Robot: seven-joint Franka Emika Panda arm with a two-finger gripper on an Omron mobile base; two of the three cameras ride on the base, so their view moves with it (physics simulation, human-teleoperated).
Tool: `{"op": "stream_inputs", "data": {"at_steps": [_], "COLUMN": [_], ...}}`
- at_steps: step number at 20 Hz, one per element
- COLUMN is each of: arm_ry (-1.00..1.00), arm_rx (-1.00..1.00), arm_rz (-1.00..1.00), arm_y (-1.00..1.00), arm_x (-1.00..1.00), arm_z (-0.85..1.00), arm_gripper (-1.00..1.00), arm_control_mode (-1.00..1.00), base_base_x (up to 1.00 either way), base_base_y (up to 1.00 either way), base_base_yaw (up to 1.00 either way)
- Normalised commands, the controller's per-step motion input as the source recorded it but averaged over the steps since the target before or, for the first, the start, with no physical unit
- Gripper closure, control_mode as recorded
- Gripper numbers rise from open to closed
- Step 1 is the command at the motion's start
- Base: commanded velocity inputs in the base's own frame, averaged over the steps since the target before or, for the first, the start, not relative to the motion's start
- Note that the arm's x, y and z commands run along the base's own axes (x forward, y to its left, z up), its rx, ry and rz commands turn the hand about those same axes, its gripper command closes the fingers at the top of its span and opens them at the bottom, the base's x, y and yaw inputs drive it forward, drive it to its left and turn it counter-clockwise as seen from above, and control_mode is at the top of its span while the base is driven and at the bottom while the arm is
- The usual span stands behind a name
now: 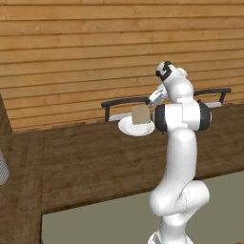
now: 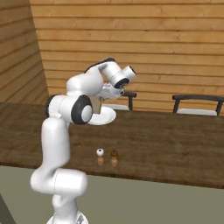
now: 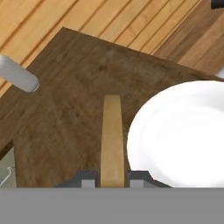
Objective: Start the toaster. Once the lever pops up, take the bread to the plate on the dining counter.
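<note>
Bread (image 3: 112, 140) held edge-on in narrow jaws of gripper (image 3: 112, 178), long axis pointing forward. Plate (image 3: 183, 135) seen just beside it on surface (image 3: 65, 109); bread's height above plate probably small.

The bread (image 1: 140, 114) is seen upright over the plate (image 1: 135, 127), which is set on the dining counter (image 1: 95, 157). The arm is placed at 3 o'clock of the plate. 2 dark chairs are seen behind, one at 12 o'clock.

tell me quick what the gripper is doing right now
Gripper: shut on the bread, held on edge beside the plate.
</note>
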Motion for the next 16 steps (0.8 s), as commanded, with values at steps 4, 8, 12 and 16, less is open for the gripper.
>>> {"op": "stream_inputs", "data": {"at_steps": [4,8,12,16], "arm_ry": [0.0,0.0,0.0,-0.03], "arm_rx": [0.06,0.08,0.05,0.0], "arm_rz": [-0.03,0.0,0.0,-0.03], "arm_y": [0.17,0.06,0.05,0.15], "arm_x": [0.21,0.03,0.0,0.0], "arm_z": [-0.42,-0.38,-0.31,-0.2], "arm_gripper": [1.0,1.0,1.0,1.0], "arm_control_mode": [-1.0,-1.0,-1.0,-1.0], "base_base_x": [0.0,0.0,0.0,0.0], "base_base_y": [0.0,0.0,0.0,0.0], "base_base_yaw": [0.0,0.0,0.0,0.0]}}
